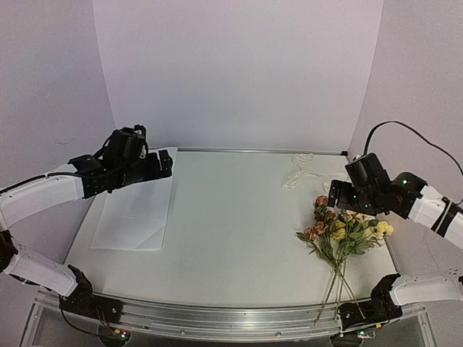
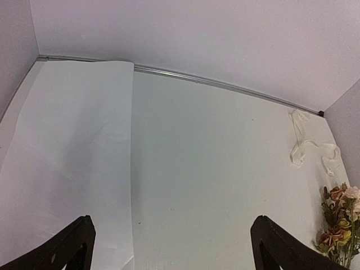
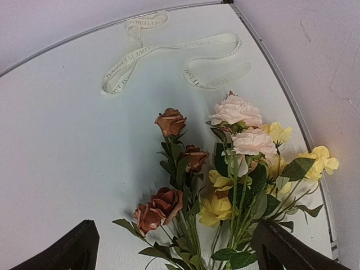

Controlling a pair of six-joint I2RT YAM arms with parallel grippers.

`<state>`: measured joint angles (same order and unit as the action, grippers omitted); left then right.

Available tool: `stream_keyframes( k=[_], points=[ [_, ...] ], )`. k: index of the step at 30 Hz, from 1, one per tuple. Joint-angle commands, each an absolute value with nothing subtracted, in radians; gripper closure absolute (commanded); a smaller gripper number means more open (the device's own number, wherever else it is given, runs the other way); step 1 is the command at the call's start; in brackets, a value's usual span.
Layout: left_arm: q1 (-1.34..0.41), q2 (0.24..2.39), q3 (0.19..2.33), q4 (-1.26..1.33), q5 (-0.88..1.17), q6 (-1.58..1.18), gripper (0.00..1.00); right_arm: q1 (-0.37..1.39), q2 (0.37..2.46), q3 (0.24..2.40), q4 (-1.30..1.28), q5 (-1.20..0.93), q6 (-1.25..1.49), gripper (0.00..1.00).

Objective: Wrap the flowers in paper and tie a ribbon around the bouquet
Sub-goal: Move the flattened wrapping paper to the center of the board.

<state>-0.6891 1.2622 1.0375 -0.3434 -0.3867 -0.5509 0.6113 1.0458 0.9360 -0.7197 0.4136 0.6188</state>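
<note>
The flowers lie loose on the table at the right, blooms toward the back, thin stems toward the front edge. My right gripper hovers open just above the blooms; in the right wrist view the flowers lie between and beyond the right gripper. The paper lies flat at the left. My left gripper hangs open over its far right edge, with the paper beneath the left gripper. The ribbon lies curled at the back right. No bouquet is in view.
White walls close the table on the back and both sides. A metal rail runs along the front edge between the arm bases. A black cable arcs above the right arm. The ribbon carries printed lettering.
</note>
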Motion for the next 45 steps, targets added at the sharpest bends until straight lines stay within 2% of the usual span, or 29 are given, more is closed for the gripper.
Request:
stream_keyframes(
  k=[1,7,18,24,36,45],
  points=[
    [-0.689,1.256,1.116,-0.408,-0.393,-0.516,0.0,0.611,1.053,0.946,-0.718,0.493,0.614,0.02],
    [-0.644,1.253,1.118,-0.36,-0.287,-0.464,0.0,0.583,1.106,0.943,-0.736,0.458,0.664,0.02],
    [-0.499,1.283,1.015,-0.298,-0.108,-0.547,0.0,0.444,1.159,0.88,-0.782,0.327,0.746,0.02],
    [-0.47,1.394,0.994,-0.317,-0.161,-0.655,0.0,0.432,1.184,0.872,-0.788,0.294,0.765,0.02],
    [-0.442,1.665,0.935,-0.176,-0.108,-0.762,0.0,0.433,1.152,0.903,-0.793,0.228,0.708,0.02],
    [-0.465,1.723,0.922,-0.155,-0.088,-0.764,0.0,0.434,1.123,0.909,-0.78,0.196,0.702,0.02]
  ],
)
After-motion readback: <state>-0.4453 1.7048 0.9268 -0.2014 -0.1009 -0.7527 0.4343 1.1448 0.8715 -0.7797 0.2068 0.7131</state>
